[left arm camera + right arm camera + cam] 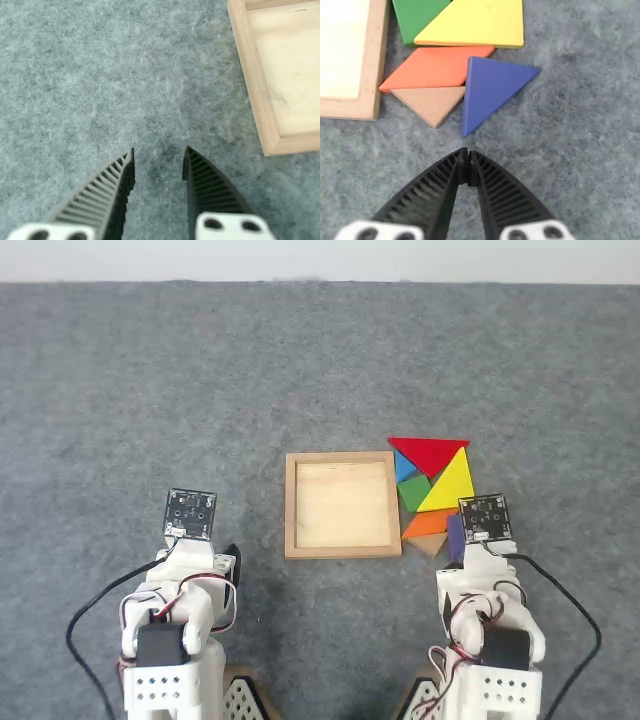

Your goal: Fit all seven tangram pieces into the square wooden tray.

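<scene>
Wooden tray (292, 505): one.
Tangram pieces beside the tray: seven (red piece (428, 453), yellow piece (452, 485), light-blue piece (404, 468), green piece (413, 492), orange piece (425, 523), tan piece (430, 543), dark-blue piece (487, 87)).
Grippers: two (left gripper (159, 150), right gripper (468, 151)).

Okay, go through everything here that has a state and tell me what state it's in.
left tool: open, holding nothing.
right tool: shut, holding nothing.
wooden tray: flat on the carpet, no pieces inside.
tangram pieces: all seven flat on the carpet beside the tray.

Tangram pieces (445, 490) (red, yellow, green, others) cluster just beside the square wooden tray (291, 505).
</scene>
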You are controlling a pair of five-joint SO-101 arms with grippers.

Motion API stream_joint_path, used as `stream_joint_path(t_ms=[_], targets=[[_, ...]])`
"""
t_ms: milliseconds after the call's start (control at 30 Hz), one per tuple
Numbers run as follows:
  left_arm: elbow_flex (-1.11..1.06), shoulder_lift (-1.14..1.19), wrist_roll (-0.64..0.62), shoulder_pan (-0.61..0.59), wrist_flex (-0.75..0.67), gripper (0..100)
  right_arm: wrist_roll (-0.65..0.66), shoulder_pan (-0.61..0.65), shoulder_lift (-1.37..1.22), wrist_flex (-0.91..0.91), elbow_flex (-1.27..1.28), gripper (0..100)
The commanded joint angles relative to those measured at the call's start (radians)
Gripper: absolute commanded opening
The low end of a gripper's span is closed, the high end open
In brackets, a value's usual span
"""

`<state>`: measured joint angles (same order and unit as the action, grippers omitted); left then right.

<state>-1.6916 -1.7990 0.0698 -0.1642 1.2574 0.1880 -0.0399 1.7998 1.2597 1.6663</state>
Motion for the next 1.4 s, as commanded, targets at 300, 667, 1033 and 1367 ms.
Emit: stream_joint_path(t_ms=[300, 667, 1033, 1367], targets=[[0.008, -0.028, 0.006, 0.002, 0.009, 15, 0.011, -0.012, 0.016, 0.01, 0.017, 0.8], [0.008, -0.028, 0.006, 0.002, 0.009, 15, 0.011, -0.012, 0.016, 0.01, 0.017, 0.8], [0.008, -0.028, 0.006, 0.002, 0.009, 15, 0.011, 0.056, 0.016, 0.05, 0.017, 0.9], [0.008, -0.028, 0.006, 0.002, 0.009, 15, 0.222, -0.12, 0.016, -0.234, -0.068, 0.7]])
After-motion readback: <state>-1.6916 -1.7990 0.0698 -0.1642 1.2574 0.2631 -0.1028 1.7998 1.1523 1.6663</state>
